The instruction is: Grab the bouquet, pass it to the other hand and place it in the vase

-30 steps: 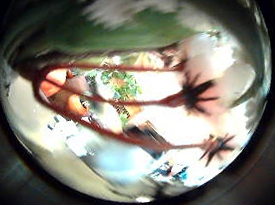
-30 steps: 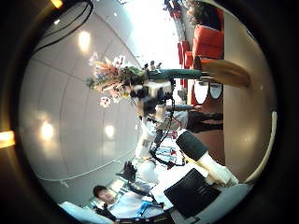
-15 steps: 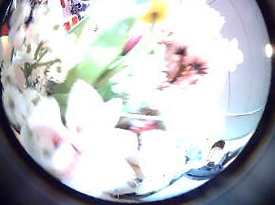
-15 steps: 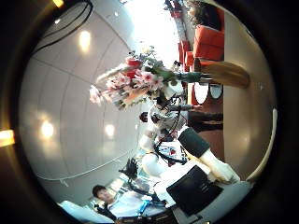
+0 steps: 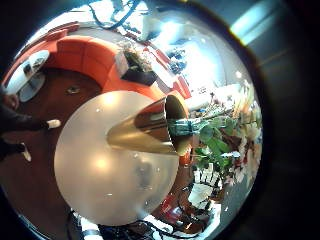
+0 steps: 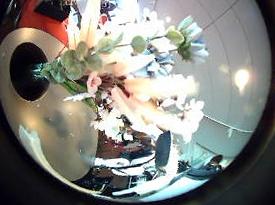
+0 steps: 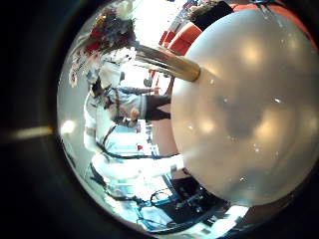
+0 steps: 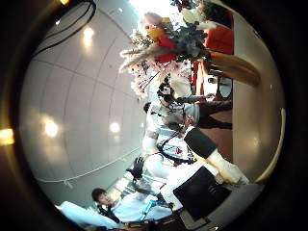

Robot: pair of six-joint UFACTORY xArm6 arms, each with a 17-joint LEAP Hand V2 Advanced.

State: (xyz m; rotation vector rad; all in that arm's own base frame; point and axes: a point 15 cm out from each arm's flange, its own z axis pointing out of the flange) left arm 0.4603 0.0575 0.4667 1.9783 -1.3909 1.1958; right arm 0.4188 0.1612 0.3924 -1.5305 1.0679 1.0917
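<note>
Metal vase (image 5: 150,125), left little-finger view: a flared cone is standing on the glossy round tabletop (image 5: 100,180), and the leafy bouquet (image 5: 215,135) stems are entering its mouth.
Left thumb view: soft blooms, which were filling the view half a second ago, are now lying back from the palm.
Right thumb view: the bouquet has been closing on the vase, so placement looks nearly done.
Robot hand grips: I cannot tell for either.

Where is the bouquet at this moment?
In the left little finger side palm view, the bouquet has its stems in the mouth of the gold vase, which stands on the round white table.
</note>
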